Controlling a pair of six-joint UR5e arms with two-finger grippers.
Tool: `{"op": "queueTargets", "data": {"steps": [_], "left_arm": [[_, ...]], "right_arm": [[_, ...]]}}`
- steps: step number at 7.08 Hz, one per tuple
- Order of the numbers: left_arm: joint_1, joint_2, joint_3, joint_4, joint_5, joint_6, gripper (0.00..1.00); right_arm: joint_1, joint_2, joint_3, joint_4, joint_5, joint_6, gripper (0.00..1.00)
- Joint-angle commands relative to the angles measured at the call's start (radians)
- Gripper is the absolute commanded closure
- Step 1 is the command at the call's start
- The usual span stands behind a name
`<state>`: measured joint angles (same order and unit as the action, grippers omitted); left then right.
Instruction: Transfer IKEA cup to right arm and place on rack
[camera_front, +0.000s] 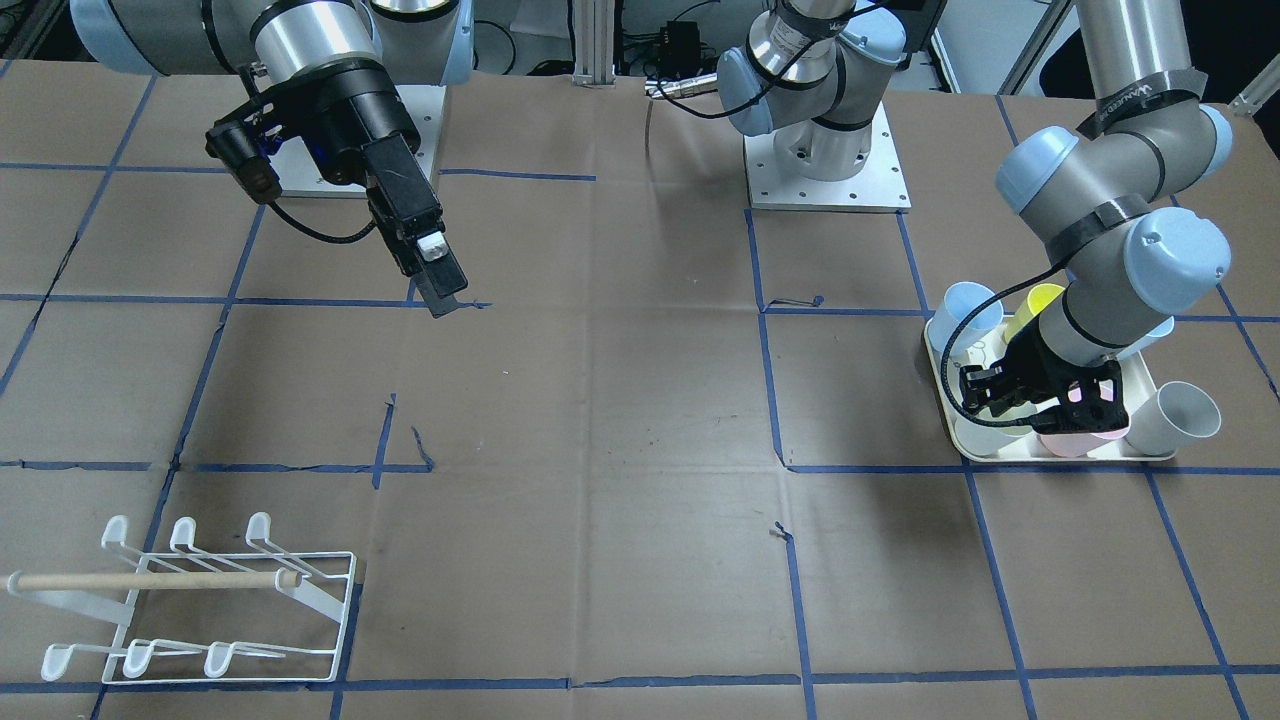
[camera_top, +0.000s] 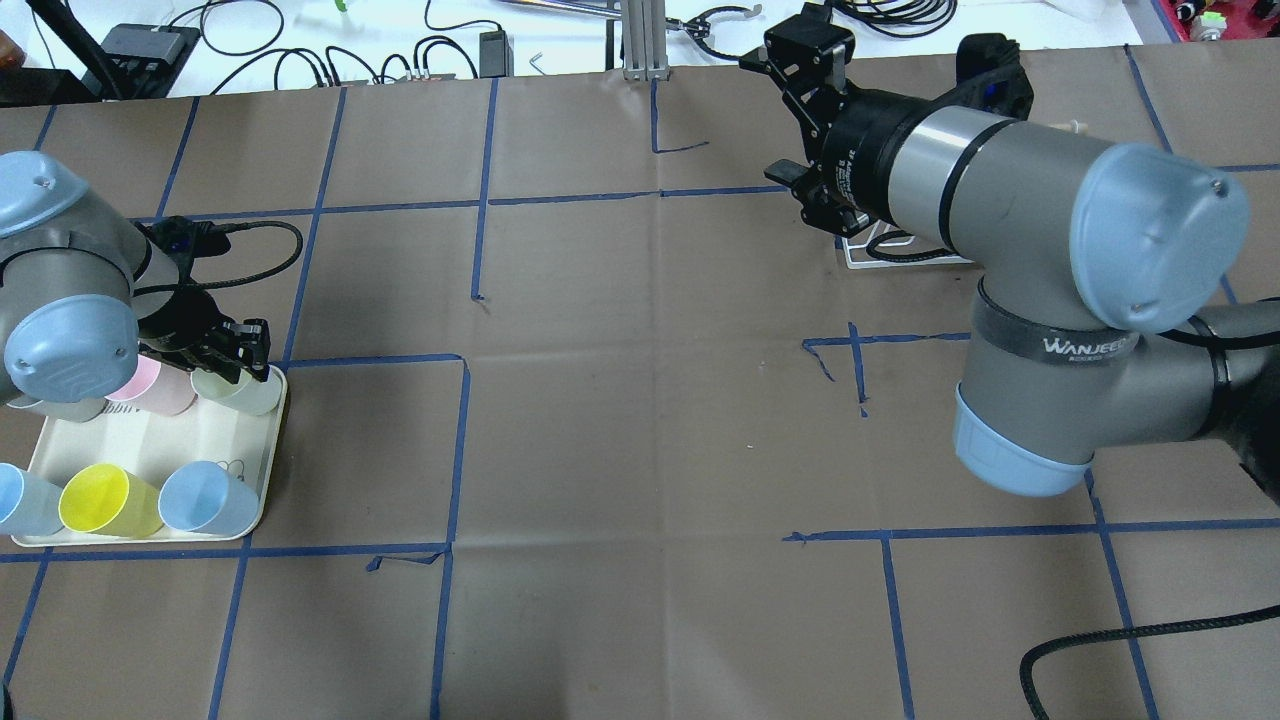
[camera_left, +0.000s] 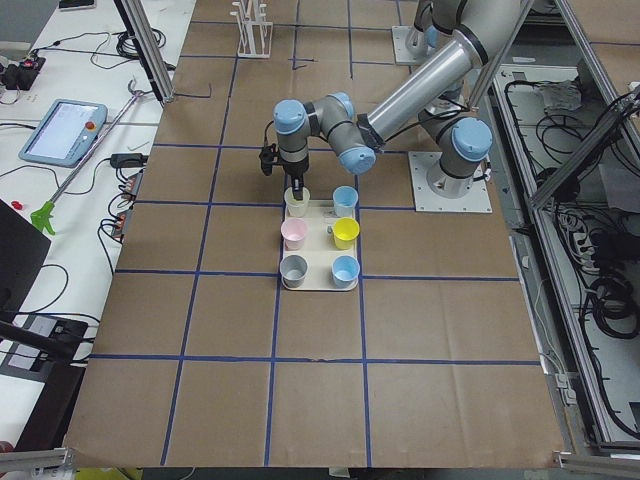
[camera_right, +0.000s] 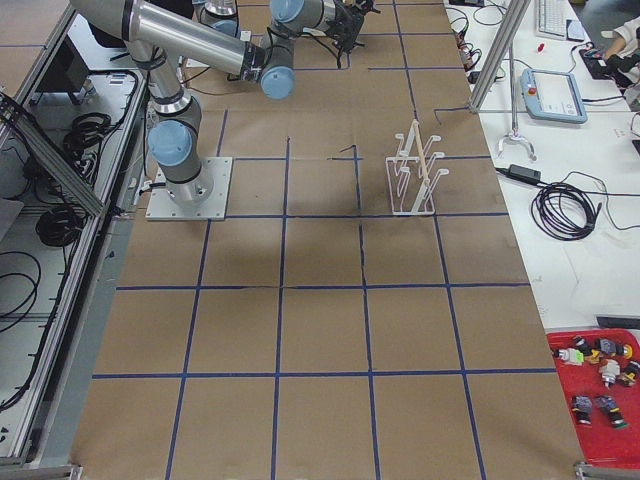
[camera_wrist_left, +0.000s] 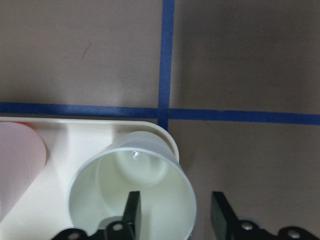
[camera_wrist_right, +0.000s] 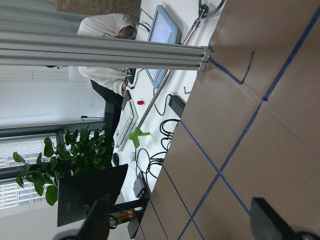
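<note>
A pale whitish cup (camera_wrist_left: 132, 187) stands at the corner of the cream tray (camera_top: 200, 440); it also shows in the overhead view (camera_top: 240, 392). My left gripper (camera_wrist_left: 175, 212) is open, with one finger inside the cup and the other outside its wall; it also shows in the overhead view (camera_top: 245, 362). My right gripper (camera_front: 440, 285) is open and empty, held above the table far from the tray; its spread fingers show in its wrist view (camera_wrist_right: 180, 220). The white wire rack (camera_front: 200, 600) with its wooden dowel stands at the table's far right side, empty.
The tray also holds a pink cup (camera_top: 160, 385), a yellow cup (camera_top: 110, 500), a blue cup (camera_top: 205, 497), a light blue cup (camera_top: 20, 500) and a grey one (camera_left: 294, 267). In the overhead view the right arm's forearm (camera_top: 1000, 190) covers most of the rack.
</note>
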<state>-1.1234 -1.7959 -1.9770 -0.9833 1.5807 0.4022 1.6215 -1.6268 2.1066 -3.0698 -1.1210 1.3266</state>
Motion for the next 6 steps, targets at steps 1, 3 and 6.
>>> {"op": "queueTargets", "data": {"steps": [1,3,6], "left_arm": [[0.001,0.000,0.003,0.000,-0.001,0.003,1.00],[0.001,0.013,0.050,-0.018,0.005,0.003,1.00],[-0.004,0.064,0.290,-0.345,0.005,-0.008,1.00]], "right_arm": [[0.001,0.001,0.023,-0.006,0.057,0.017,0.00],[0.000,0.002,0.061,-0.030,0.164,0.019,0.00],[-0.008,0.030,0.122,-0.036,0.168,0.002,0.00]]}}
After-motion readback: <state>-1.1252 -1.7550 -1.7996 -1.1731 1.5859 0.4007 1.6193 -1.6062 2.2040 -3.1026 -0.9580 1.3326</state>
